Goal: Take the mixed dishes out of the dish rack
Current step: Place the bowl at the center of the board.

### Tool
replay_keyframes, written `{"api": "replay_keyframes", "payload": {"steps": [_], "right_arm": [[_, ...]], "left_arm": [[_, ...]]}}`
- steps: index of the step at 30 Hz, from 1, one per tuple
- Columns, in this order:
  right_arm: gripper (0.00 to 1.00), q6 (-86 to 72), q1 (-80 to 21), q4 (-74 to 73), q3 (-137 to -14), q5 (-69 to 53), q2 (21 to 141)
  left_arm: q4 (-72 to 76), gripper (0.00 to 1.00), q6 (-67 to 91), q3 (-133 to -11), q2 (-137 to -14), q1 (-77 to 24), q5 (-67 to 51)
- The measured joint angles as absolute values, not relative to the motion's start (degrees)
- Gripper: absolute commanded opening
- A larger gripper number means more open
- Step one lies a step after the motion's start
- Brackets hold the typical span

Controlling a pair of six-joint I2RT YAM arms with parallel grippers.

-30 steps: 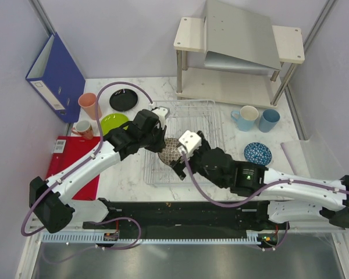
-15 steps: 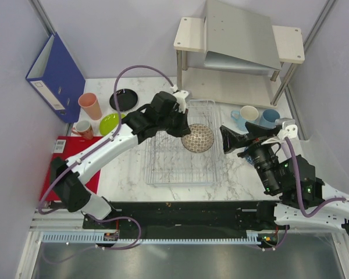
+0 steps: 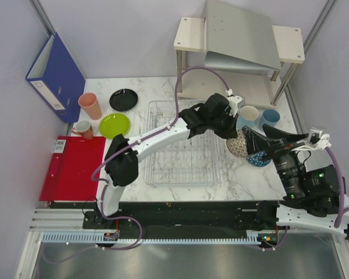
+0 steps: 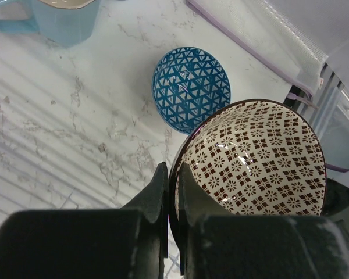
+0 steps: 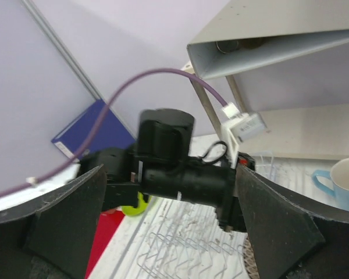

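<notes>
blue binder [image 3: 55, 75], red mat [image 3: 72, 174], beige shelf [image 3: 189, 35]

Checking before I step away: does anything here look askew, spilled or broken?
Nothing spilled or broken. The grey binder lies slanted across the beige shelf, and the left hand holds the brown-white bowl tilted by its rim.

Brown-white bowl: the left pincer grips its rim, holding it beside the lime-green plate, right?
Not quite. The left pincer grips the brown-white bowl by its rim, but beside the blue patterned bowl, as the left wrist view shows.
</notes>
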State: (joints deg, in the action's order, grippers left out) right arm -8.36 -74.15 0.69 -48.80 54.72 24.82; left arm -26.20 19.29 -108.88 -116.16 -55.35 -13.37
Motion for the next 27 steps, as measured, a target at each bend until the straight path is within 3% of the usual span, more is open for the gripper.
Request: {"api": "replay_keyframes", "payload": {"steps": [11, 27], "right_arm": [[0.98, -8.3, -74.1, 2.7, -48.4, 47.6, 22.8], [0.98, -8.2, -74.1, 2.7, -45.6, 45.7, 22.7]], "left_arm": [[-15.8, 0.02, 19.6, -109.7, -125.2, -55.6, -14.9], [-11.6, 0.02, 19.6, -123.2, -138.5, -58.1, -15.0]]}}
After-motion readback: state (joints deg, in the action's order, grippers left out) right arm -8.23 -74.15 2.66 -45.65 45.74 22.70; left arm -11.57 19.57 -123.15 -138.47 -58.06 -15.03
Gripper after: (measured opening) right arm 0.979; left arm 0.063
